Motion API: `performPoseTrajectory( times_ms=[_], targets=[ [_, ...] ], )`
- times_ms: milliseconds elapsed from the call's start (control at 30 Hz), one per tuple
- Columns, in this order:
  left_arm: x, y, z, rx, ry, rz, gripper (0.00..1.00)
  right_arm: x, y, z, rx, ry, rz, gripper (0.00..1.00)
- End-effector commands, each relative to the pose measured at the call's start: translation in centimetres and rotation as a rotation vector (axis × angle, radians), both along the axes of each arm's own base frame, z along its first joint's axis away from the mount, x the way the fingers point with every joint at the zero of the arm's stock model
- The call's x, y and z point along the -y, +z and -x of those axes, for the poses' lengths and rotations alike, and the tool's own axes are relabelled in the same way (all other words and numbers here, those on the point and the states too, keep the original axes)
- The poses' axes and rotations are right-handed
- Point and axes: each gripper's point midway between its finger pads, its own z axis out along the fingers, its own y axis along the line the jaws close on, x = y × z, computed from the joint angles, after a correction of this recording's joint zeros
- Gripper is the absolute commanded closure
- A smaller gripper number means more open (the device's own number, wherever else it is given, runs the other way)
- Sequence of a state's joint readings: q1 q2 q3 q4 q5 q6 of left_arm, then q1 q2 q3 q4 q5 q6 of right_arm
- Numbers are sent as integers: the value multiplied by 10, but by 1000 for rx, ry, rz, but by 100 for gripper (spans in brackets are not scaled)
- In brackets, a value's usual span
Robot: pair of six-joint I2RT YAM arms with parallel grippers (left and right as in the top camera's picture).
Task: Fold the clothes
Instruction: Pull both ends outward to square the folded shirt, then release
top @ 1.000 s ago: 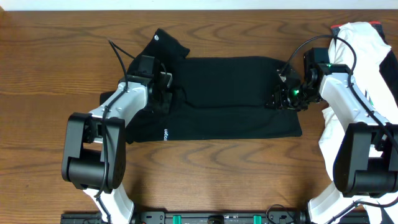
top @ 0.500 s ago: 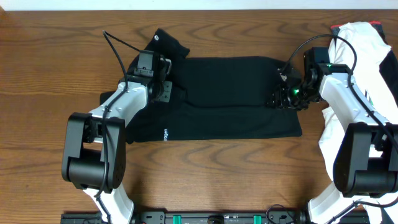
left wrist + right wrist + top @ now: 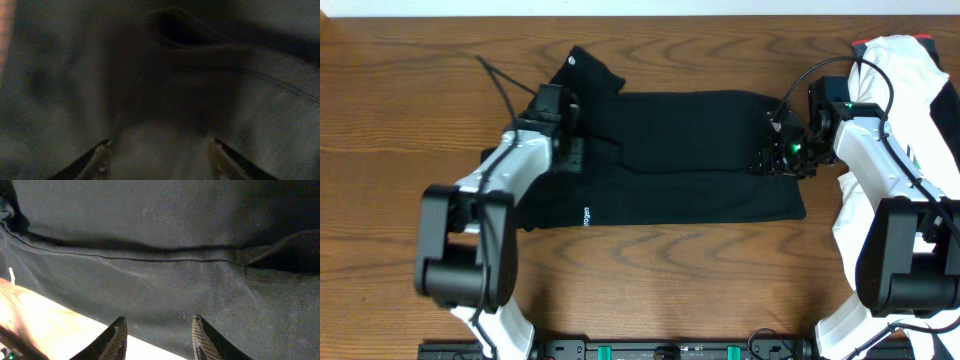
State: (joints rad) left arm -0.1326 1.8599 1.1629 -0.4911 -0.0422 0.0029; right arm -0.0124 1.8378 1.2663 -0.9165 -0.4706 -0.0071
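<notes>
Got black T-shirt (image 3: 690, 160) spread flat mid-bench (image 3: 670, 290), both sets of fingers open over it.

Nearest the arm bases, see bare wood, then the shirt's near hem with small white lettering (image 3: 586, 214) toward the left side. Reading left fingers (image 3: 97, 160) as spread wide with nothing pinched, dark wrinkled fabric close under them and a fold pocket just beyond. From overhead, placing them on the shirt's left end by the sleeve. Reading right fingers (image 3: 116, 337) as parted too, hovering at the shirt's right edge, with a stitched seam running across ahead and a strip of wood beside the left tip. Farther back, see one sleeve (image 3: 588, 68) flipped out toward the bench's far edge. At far right, see a white garment (image 3: 910, 80) bunched behind the right arm, apart from the shirt.
</notes>
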Motion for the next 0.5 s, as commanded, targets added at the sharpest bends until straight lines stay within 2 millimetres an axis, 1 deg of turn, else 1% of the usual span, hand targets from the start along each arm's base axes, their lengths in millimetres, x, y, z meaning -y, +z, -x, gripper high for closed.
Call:
performPoseTrajectory(
  times_ms=[0, 33, 100, 167, 200, 267, 300, 333, 400, 467],
  targets=[
    [-33, 52, -2, 89, 207, 4, 33, -2, 4, -1, 6, -6, 0, 59],
    [-40, 55, 8, 66, 249, 8, 32, -2, 4, -1, 4, -6, 0, 59],
    [-53, 58, 33, -9, 337, 15, 32, 0, 3, 1, -3, -7, 10, 57],
    [-55, 54, 57, -104, 373, 47, 33, 6, 0, 4, -22, -22, 50, 58],
    [-52, 51, 66, -146, 375, 71, 33, 13, -3, 6, -47, -53, 90, 57],
    [-50, 42, 83, -221, 384, 89, 33, 35, -10, 16, -122, -157, 220, 57],
    [-51, 37, 89, -243, 387, 85, 33, 45, -13, 21, -153, -197, 278, 57],
    [-51, 33, 93, -260, 388, 82, 33, 50, -13, 25, -172, -215, 309, 56],
    [-51, 21, 101, -290, 389, 77, 32, 51, -14, 33, -201, -214, 320, 55],
    [-50, 6, 109, -316, 390, 73, 32, 48, -16, 40, -227, -208, 308, 51]
  ],
)
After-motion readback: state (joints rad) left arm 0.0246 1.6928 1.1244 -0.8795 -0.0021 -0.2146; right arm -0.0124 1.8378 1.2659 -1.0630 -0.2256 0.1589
